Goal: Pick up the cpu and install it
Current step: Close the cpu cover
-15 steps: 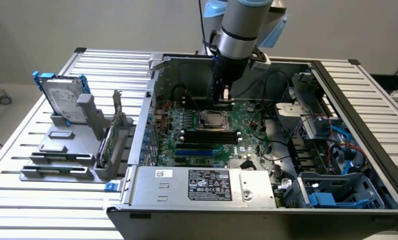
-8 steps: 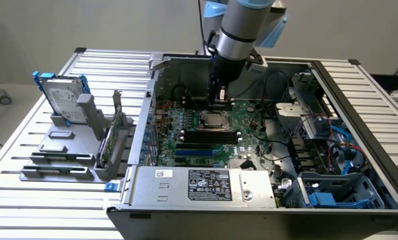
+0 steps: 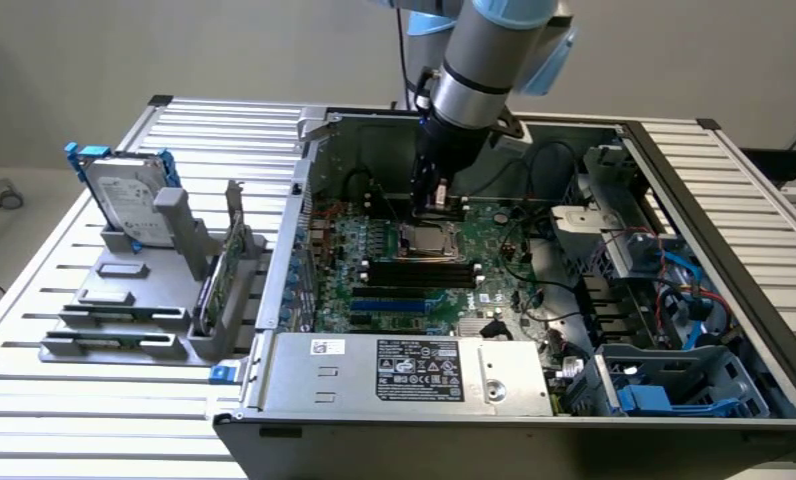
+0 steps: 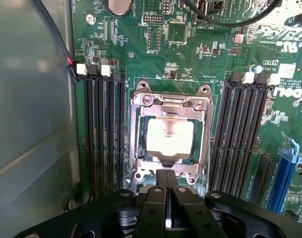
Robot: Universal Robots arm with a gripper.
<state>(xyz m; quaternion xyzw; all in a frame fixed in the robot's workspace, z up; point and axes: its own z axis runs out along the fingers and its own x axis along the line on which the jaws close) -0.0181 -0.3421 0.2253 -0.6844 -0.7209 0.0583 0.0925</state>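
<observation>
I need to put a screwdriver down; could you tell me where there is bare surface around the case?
Bare table slats lie in front of the grey rack on the exterior view's left, and past the case on that view's right. Inside the case it is crowded: cables, and the fingers by the cpu.

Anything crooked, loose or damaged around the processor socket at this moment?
Nothing stands out. The cpu lies flat and square inside the socket frame, its edges parallel to the frame's. The gripper, fingers shut and empty, is over the frame's edge.
</observation>
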